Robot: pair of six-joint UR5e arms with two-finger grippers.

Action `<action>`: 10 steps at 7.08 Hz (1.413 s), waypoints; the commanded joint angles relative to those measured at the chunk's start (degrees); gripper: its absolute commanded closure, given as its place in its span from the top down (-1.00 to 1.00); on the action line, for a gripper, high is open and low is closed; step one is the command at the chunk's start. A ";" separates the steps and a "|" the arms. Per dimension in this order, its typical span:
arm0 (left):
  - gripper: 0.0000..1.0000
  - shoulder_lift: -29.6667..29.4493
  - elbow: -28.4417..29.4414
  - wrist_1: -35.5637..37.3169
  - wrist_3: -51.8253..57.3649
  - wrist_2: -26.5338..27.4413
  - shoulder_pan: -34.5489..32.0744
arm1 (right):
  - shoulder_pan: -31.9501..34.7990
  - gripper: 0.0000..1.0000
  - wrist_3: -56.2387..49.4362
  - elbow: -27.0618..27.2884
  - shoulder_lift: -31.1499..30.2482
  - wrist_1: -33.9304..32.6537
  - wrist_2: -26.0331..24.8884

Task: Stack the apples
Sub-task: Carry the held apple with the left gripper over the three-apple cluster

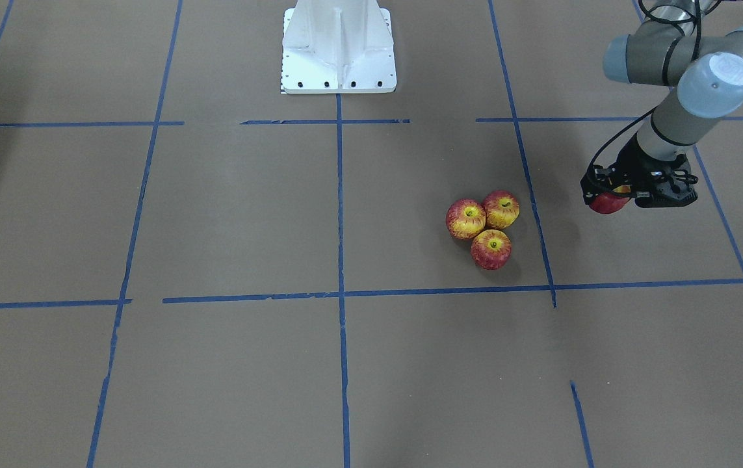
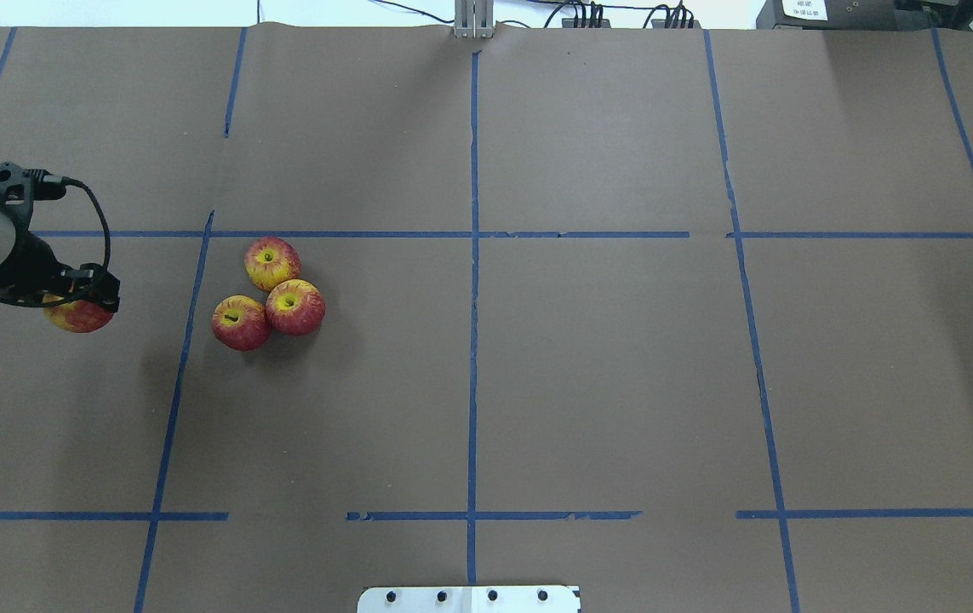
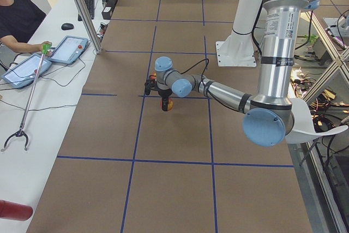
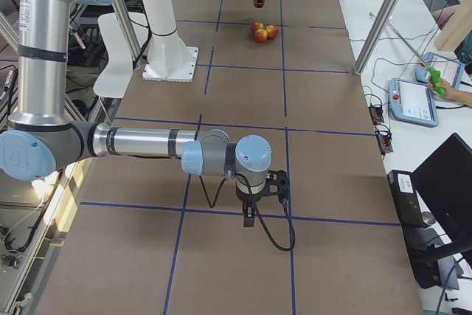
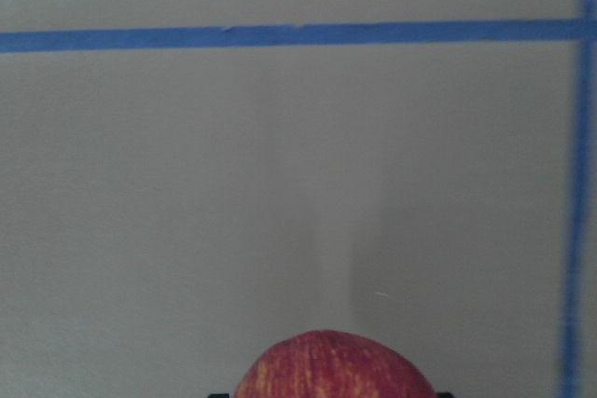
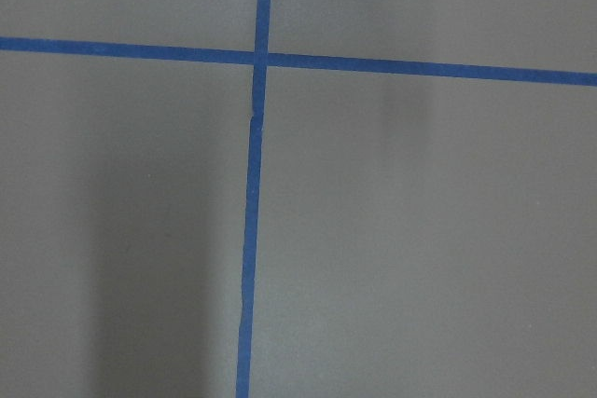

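Observation:
Three red-and-yellow apples sit touching in a cluster on the brown table: one (image 1: 465, 218), one (image 1: 501, 208) and one (image 1: 491, 249). They also show in the overhead view (image 2: 271, 262) (image 2: 294, 306) (image 2: 241, 323) and the exterior right view (image 4: 262, 32). My left gripper (image 1: 613, 192) (image 2: 82, 300) is shut on a fourth, deep red apple (image 1: 607, 204) (image 2: 76, 317) (image 5: 334, 367) and holds it above the table, beside the cluster across a blue tape line. My right gripper (image 4: 251, 215) shows only in the exterior right view, well above the table; I cannot tell if it is open or shut.
Blue tape lines (image 2: 472, 255) divide the brown table into squares. The white robot base (image 1: 338, 49) stands at the table's robot-side edge. An operator's hand on a tablet (image 3: 64, 49) and a reach tool (image 3: 24, 107) are on the side bench.

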 commanded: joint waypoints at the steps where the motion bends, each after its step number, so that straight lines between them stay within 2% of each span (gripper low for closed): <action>1: -1.00 -9.79 -1.55 2.95 -11.96 -0.61 0.47 | 0.00 1.00 -0.02 0.00 0.00 -0.03 0.00; 2: -1.00 -12.44 -0.07 2.43 -15.05 -0.70 0.65 | 0.00 1.00 -0.02 0.00 0.00 -0.03 0.00; 5: -1.00 -16.76 4.68 2.16 -15.52 -0.17 4.08 | 0.00 1.00 -0.02 0.00 0.00 -0.03 0.00; 10: -1.00 -17.83 6.79 2.16 -15.44 -0.08 7.16 | 0.00 1.00 -0.02 0.00 0.00 -0.03 0.09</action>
